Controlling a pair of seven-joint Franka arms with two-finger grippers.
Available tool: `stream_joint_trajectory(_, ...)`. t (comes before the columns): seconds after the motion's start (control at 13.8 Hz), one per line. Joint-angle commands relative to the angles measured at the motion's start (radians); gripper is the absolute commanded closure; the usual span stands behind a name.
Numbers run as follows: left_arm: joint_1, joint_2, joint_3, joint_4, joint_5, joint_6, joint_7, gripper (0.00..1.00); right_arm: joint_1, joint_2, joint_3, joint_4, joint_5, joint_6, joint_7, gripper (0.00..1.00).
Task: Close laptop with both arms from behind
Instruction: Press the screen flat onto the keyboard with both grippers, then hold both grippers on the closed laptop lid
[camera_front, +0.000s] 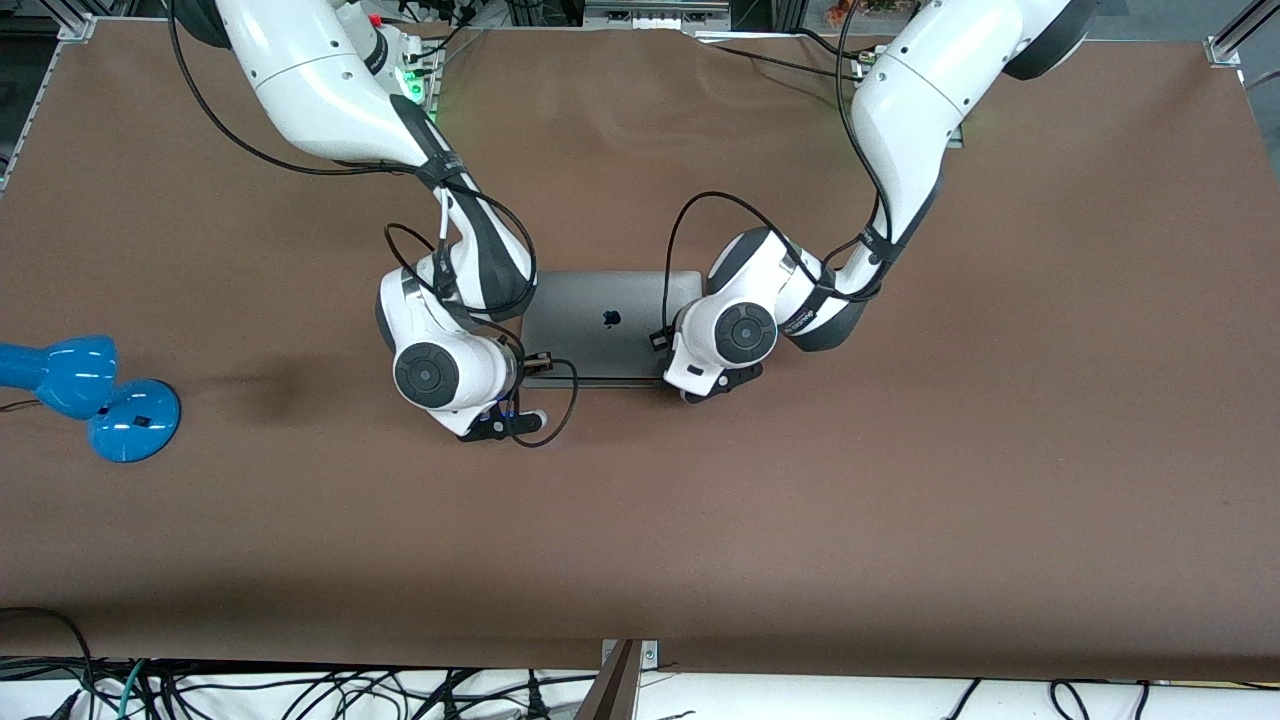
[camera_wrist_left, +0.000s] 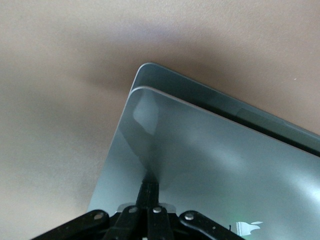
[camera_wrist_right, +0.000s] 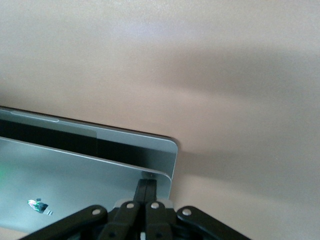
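On the nearly closed laptop's (camera_front: 610, 325) lid, both closed fingers (camera_wrist_left: 148, 192) (camera_wrist_right: 146, 189) press near opposite edges.

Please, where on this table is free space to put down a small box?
Bare table lies nearer the front camera than the laptop, and toward the left arm's end. It is crowded around the laptop, where both grippers press its lid, and by the blue lamp.

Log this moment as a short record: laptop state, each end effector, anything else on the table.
laptop: lid lowered almost flat, a narrow gap to the base still showing in both wrist views
left end effector: fingers together, tips pressing on the lid near one corner
right end effector: fingers together, tips on the lid near the other corner
blue lamp: at the right arm's end of the table
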Motion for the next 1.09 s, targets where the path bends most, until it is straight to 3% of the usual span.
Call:
stream_joint_trajectory(0.0, -0.018, 0.032, 0.004, 0.038, 0.039, 0.008, 0.009, 1.0, -0.006, 0.026, 0.005, 0.038, -0.01, 0.002, -0.022, 1.0)
stream_joint_trajectory(1.02, -0.026, 0.067, 0.004, 0.037, 0.065, 0.054, 0.009, 1.0, -0.012, 0.085, 0.006, 0.052, -0.01, 0.081, -0.04, 1.0)
